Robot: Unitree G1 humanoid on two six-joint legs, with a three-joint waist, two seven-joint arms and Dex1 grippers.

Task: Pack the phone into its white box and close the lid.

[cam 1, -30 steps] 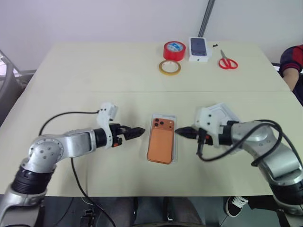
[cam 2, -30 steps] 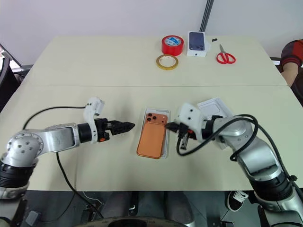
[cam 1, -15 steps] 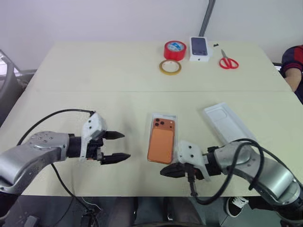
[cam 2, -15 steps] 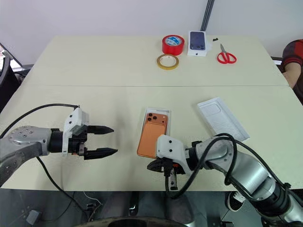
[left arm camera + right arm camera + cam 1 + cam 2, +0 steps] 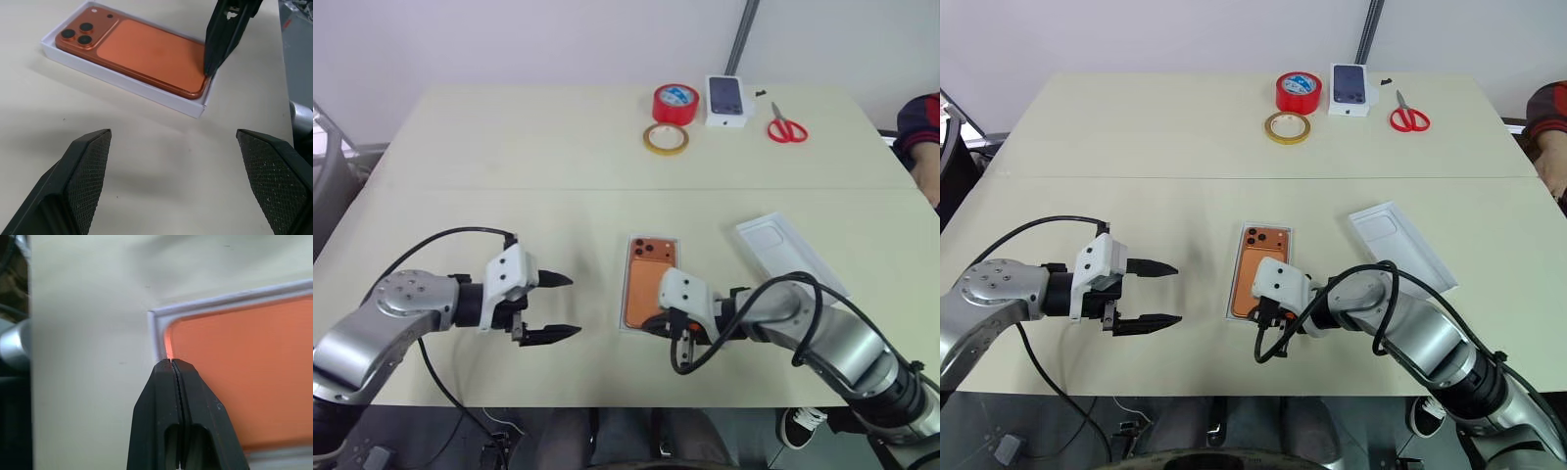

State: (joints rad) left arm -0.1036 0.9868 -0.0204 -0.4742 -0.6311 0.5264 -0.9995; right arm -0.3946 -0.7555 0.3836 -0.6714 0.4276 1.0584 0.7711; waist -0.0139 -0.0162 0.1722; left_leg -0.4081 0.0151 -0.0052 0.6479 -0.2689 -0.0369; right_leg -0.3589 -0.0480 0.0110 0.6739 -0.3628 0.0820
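The orange phone (image 5: 649,284) lies back up inside the white box (image 5: 122,81) at the table's middle, camera block at the far end. My right gripper (image 5: 652,327) is shut, and its tips (image 5: 170,363) rest at the phone's near end, by a corner of the box rim (image 5: 155,333). Nothing is held in it. My left gripper (image 5: 566,306) stands open to the left of the box, clear of it, with nothing between its fingers (image 5: 90,166). The lid (image 5: 790,257) lies inner face up on the table to the right of the box.
At the far edge lie a red tape roll (image 5: 674,103), a yellow tape ring (image 5: 664,139), a small white box with a dark phone picture (image 5: 725,101) and red scissors (image 5: 785,127). A person's sleeve (image 5: 922,125) shows at the right edge.
My right gripper swung from the phone's camera end round to its near end, uncovering the lid. My left gripper drew back to the left and rolled, so its open fingers show apart.
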